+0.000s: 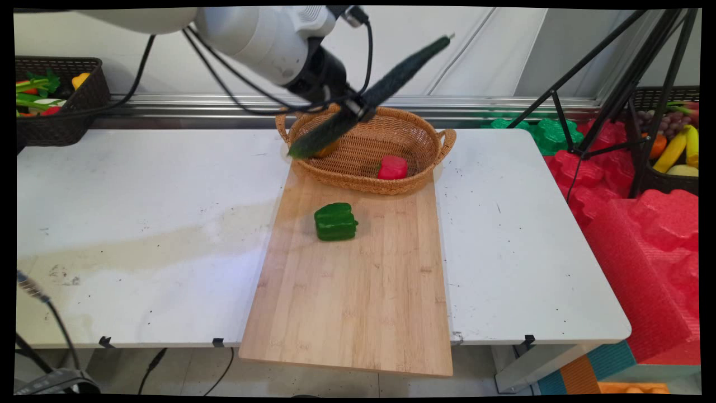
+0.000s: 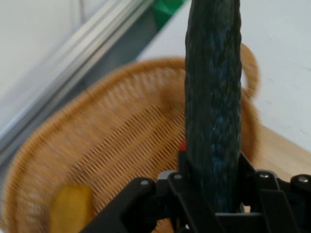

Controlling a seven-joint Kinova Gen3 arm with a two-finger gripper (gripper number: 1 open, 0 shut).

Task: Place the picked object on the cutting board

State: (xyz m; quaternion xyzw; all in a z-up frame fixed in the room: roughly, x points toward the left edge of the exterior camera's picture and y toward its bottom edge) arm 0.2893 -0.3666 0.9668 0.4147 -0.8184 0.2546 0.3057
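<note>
While the white arm reaches in from the upper left, its black gripper (image 1: 353,107) hangs over the back of a wicker basket (image 1: 364,146) and pinches a long, dark green cucumber (image 1: 373,93) near its middle. In the main view the cucumber is tilted: its lower end points down toward the left side of the basket and its upper end rises to the right, above the basket's far rim. In the hand view the cucumber (image 2: 214,102) stands up the centre of the picture, clamped between the gripper's (image 2: 212,194) fingers, with the basket (image 2: 112,160) below it.

The basket is oval with a handle at each end, and it rests on the far end of a long wooden cutting board (image 1: 358,291). Inside it lies a red block-shaped piece (image 1: 392,167) toward the right, and an orange-yellow piece (image 1: 326,150) toward the left, mostly hidden by the cucumber's lower end. The hand view shows that yellow piece (image 2: 72,208) as a blur on the basket floor.

On the board, just in front of the basket and apart from it, sits a green bell pepper (image 1: 335,221). The board lies on a white table (image 1: 140,224) and juts past its near edge.

A dark basket (image 1: 61,112) of toy vegetables stands at the table's far left corner. Right of the table are red foam blocks (image 1: 643,235) and a black tripod (image 1: 621,89).
</note>
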